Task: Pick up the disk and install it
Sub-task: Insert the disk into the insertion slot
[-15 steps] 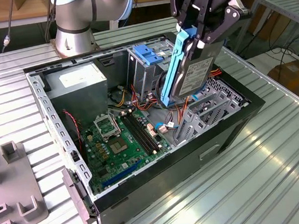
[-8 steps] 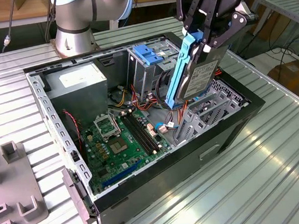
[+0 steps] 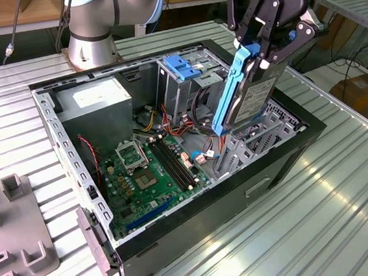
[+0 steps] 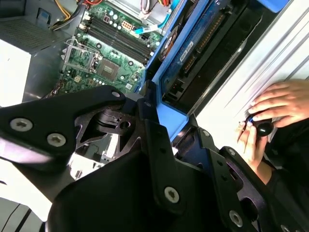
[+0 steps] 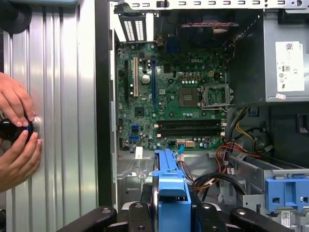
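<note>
The disk [image 3: 253, 98], a grey drive with a white label in a blue carrier frame, hangs on edge, tilted, over the open computer case [image 3: 197, 210], at the exterior view's right end. My gripper [image 3: 259, 56] is shut on its upper end, one finger on each side. The disk's lower end is just above the grey metal bay [image 3: 247, 148] inside the case. In the second wrist view the disk [image 4: 203, 38] runs away from my gripper [image 4: 174, 123], circuit side showing. In the first wrist view the blue carrier [image 5: 171, 186] stands between my fingers [image 5: 207, 215].
The case holds a green motherboard [image 3: 148, 174], a grey power supply [image 3: 96, 104], loose cables and a drive cage with a blue latch [image 3: 180, 66]. A person's hands [image 5: 14, 130] hold a black knob on the ribbed table beside the case. A grey fixture [image 3: 17, 232] lies at the exterior view's left.
</note>
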### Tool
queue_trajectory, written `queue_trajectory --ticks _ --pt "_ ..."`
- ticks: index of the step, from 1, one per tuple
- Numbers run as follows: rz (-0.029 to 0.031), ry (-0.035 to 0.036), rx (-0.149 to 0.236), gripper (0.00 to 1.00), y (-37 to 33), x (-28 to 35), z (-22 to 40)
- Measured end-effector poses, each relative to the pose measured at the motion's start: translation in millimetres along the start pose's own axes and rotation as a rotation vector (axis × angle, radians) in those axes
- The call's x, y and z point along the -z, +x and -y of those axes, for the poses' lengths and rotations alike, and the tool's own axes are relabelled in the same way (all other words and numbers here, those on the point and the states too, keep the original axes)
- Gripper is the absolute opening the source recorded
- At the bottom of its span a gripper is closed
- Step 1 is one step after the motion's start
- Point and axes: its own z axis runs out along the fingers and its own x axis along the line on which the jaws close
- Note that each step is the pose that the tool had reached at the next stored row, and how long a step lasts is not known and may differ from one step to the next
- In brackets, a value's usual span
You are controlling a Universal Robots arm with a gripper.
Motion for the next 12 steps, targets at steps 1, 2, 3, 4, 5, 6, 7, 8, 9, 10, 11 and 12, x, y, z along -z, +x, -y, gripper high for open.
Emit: queue_trajectory --ticks 1,2,3,4,5,6,7,8,9,10,11,12 --pt "-0.0002 0.0 0.0 0.37 0.4 -0.4 1.9" --pt "-0.0005 0.0 0.0 0.37 0.7 -0.8 3.8" --pt "-0.0013 0.0 0.0 0.37 1.4 -1.6 7.8" --pt "-0.0017 0.0 0.0 0.37 1.8 -2.0 10.0" --pt "-0.0019 0.0 0.0 0.37 2.1 -2.3 11.5" --pt "-0.0022 0.0 0.0 0.37 2.5 -2.7 13.3" --pt "-0.0027 0.0 0.0 0.37 3.0 -3.0 15.1" --pt "-0.0031 0.0 0.0 0.37 3.4 -3.3 16.6" --pt "-0.0031 0.0 0.0 0.37 3.9 -3.7 17.8" --pt "-0.0033 0.0001 0.0 0.37 5.2 -4.1 20.0" --pt "-0.0033 0.0001 0.0 0.37 6.4 -4.5 21.0" --pt "-0.0031 0.0001 0.0 0.37 8.1 -5.1 21.9"
